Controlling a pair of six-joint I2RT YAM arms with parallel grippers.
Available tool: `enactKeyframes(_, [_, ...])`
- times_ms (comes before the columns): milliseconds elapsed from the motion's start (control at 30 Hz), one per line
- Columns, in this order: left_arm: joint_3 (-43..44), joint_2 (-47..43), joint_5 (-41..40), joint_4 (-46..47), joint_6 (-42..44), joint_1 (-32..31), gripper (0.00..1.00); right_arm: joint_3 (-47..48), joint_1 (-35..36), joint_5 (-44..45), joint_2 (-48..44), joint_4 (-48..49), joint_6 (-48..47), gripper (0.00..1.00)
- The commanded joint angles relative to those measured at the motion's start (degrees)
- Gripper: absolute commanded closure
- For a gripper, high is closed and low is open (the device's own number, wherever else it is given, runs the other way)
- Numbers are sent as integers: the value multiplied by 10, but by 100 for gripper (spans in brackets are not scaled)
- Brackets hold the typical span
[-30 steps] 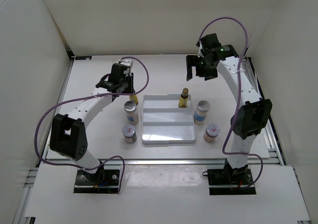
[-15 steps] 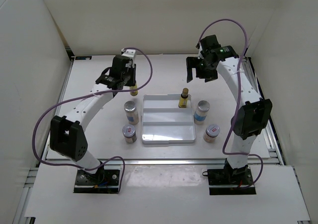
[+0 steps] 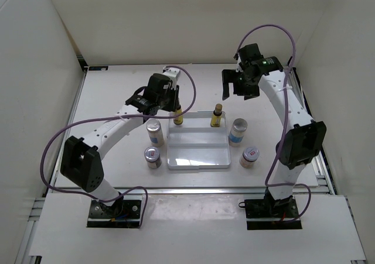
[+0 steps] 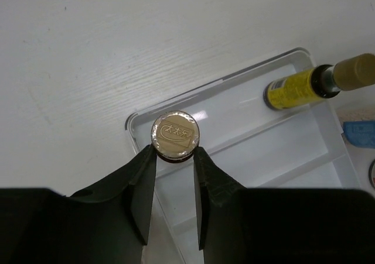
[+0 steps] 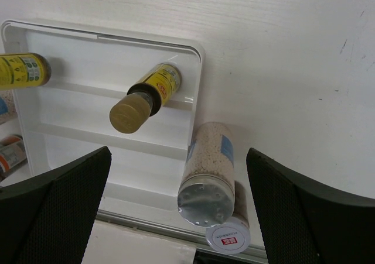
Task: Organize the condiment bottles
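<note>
My left gripper (image 3: 177, 107) is shut on the brown cap of a slim yellow bottle (image 3: 179, 119), upright over the back left corner of the white tray (image 3: 197, 163). In the left wrist view the fingers (image 4: 142, 176) clamp the cap (image 4: 175, 135). A second yellow bottle (image 3: 217, 116) stands in the tray's back row. Blue-labelled bottles stand left (image 3: 154, 132) and right (image 3: 238, 129) of the tray. Short jars stand at front left (image 3: 152, 157) and front right (image 3: 249, 156). My right gripper (image 3: 235, 86) is open and empty, high above the second yellow bottle (image 5: 146, 97).
The tray (image 4: 234, 79) has stepped rows. White walls close in the table on the left, back and right. The right wrist view shows the right blue-labelled bottle (image 5: 211, 170) and jar lid (image 5: 228, 237) beside the tray's right rim (image 5: 198, 88).
My left gripper has carried the yellow bottle rightward, from the table left of the tray to over the tray's back left corner. The right arm has barely moved.
</note>
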Motion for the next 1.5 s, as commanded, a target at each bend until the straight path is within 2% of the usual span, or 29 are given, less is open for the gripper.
enactKeyframes(0, [-23, -37, 33, 37, -16, 3, 89, -9, -3, 5, -37, -2, 12, 0])
enactKeyframes(233, [-52, -31, 58, 67, -21, 3, 89, -15, -3, 11, -48, -2, 12, 0])
enactKeyframes(300, [-66, -31, 58, 73, -21, 3, 84, -15, -3, 11, -48, -2, 18, 0])
enactKeyframes(333, [-66, -31, 58, 79, -21, 3, 64, -15, -3, 11, -53, -2, 18, 0])
enactKeyframes(400, [-80, -44, 65, 79, -21, 3, 43, -21, -3, 11, -53, -2, 18, 0])
enactKeyframes(433, [-80, -44, 72, 79, -16, 3, 23, -26, -3, 11, -53, -2, 23, 0])
enactKeyframes(467, [-86, -50, 72, 79, -11, 3, 8, -33, -3, 11, -59, -2, 23, 0])
enactKeyframes(500, [-86, -56, 72, 79, -11, 3, 0, -33, -3, 11, -59, -2, 23, 0])
enactKeyframes(600, [-92, -71, 77, 73, 9, 3, 0, -51, -3, 11, -71, -2, 34, 0])
enactKeyframes(700, [-71, -85, 42, 60, 29, 3, 0, -60, -3, 19, -76, 4, 34, 0])
enactKeyframes(900, [-8, -128, -70, 47, 98, 3, 0, -43, -3, 62, -81, 4, 34, 0])
enactKeyframes(1000, [-1, -145, -131, 28, 105, 3, 0, -37, -27, 78, -87, 4, 61, 0])
enactKeyframes(1100, [-22, -167, -203, 16, 88, 3, 0, -64, -75, 43, -93, 4, 104, 0])
enactKeyframes(1200, [-72, -186, -276, -9, 32, 3, 0, -111, -128, -47, -111, 9, 127, 0])
enactKeyframes(1333, [-113, -208, -286, -20, 1, 3, 0, -168, -156, -82, -129, 9, 132, 0])
enactKeyframes(1467, [-122, -214, -340, -27, -11, 3, 0, -213, -156, -82, -157, 9, 137, 0])
